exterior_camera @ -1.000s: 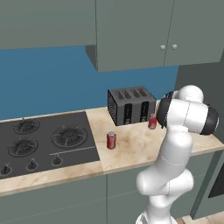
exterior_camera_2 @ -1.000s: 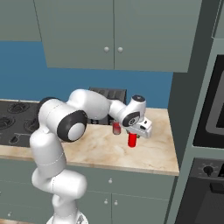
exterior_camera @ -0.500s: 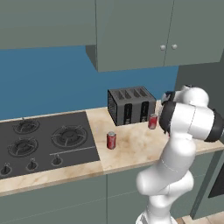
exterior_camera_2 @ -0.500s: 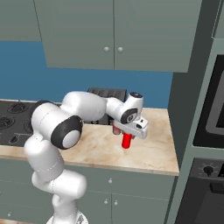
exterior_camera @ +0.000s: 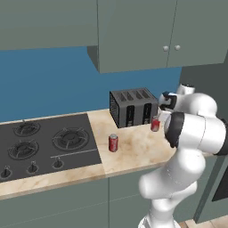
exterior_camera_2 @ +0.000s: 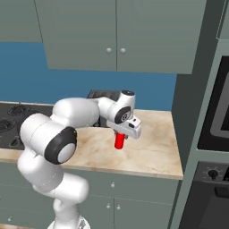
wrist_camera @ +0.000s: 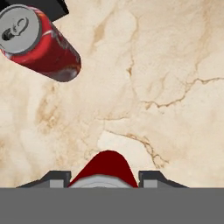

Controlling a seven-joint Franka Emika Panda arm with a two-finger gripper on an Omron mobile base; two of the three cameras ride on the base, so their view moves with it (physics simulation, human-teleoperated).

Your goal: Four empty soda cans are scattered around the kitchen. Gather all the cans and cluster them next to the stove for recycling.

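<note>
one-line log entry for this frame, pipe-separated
gripper: shut on held can, lifted off counter | can by stove: upright beside stove | can by toaster: upright near toaster

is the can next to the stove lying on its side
No, the soda can by the stove stands upright on the counter, silvery top facing up.

"What's sitting on the counter [exterior_camera: 133, 151] over there?"
"A black slotted toaster [exterior_camera: 132, 107] is standing against the blue wall [exterior_camera: 49, 80], and a wall oven [exterior_camera_2: 214, 134] is showing at the right."
</note>
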